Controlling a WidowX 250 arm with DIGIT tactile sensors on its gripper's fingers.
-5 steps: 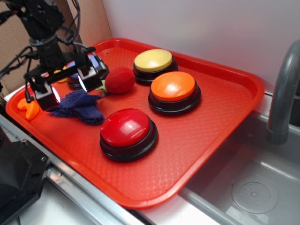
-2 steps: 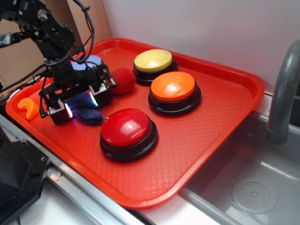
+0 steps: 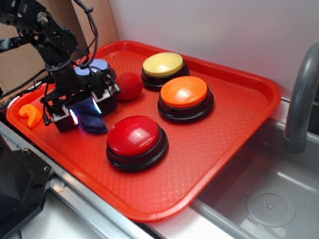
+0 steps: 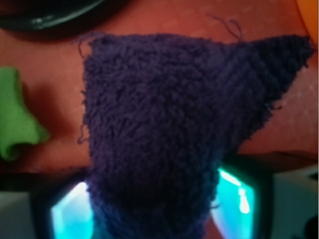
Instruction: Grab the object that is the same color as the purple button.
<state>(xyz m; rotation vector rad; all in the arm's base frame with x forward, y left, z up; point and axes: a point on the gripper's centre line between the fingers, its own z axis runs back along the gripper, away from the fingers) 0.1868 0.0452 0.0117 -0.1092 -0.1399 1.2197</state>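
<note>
The object, a dark purple knitted cloth [image 3: 93, 118], lies at the left of the red tray [image 3: 149, 211]. My gripper [image 3: 85, 112] is down over it, one finger on each side, squeezing it. In the wrist view the cloth [image 4: 164, 124] fills the space between the glowing pads [image 4: 72, 209] and bunches up there. The purple button [image 3: 98, 64] stands just behind the gripper, mostly hidden by it.
A red plush ball [image 3: 128, 85] sits right of the gripper, and its green leaf [image 4: 15, 119] shows in the wrist view. Red [image 3: 133, 134], orange [image 3: 183, 92] and yellow [image 3: 163, 63] buttons stand nearby. A small orange piece [image 3: 31, 114] lies at the left rim. A sink [image 3: 269, 199] and faucet [image 3: 301, 99] are at the right.
The gripper came down from above the cloth to the tray, straddling it. Its fingers have since drawn closer together, and the cloth between them looks narrower.
</note>
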